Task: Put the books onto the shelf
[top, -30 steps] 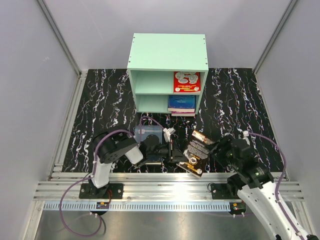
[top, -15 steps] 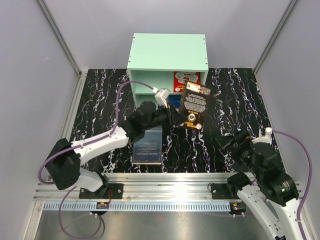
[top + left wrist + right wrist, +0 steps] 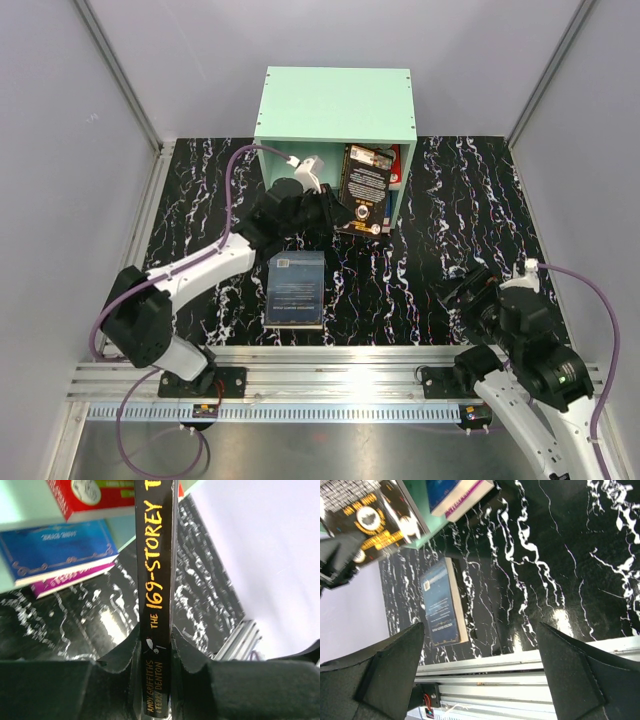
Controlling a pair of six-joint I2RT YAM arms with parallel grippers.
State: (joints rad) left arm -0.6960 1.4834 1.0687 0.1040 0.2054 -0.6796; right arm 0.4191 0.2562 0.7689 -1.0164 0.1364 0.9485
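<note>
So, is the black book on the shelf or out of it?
Not shelved: the left gripper clamps the black book by its spine, upright at the shelf front. Depth inside: cannot tell.

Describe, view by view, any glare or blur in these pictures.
Top external: evenly lit, sharp. Left wrist: glare on the marbled table, black 169-Storey book spine crisp, left fingers soft. Right wrist: glare on the table, right fingers blurred.

A black table [image 3: 460, 200] veined with white carries the mint-green shelf [image 3: 335, 100] at its far side. In front of the shelf, apart from it, a dark blue book [image 3: 297, 288] lies flat on the tabletop. Inside the shelf, the upper compartment holds a red book [image 3: 80, 502] — the lower one a blue book [image 3: 55, 550] stacked on a purple book [image 3: 65, 580].
</note>
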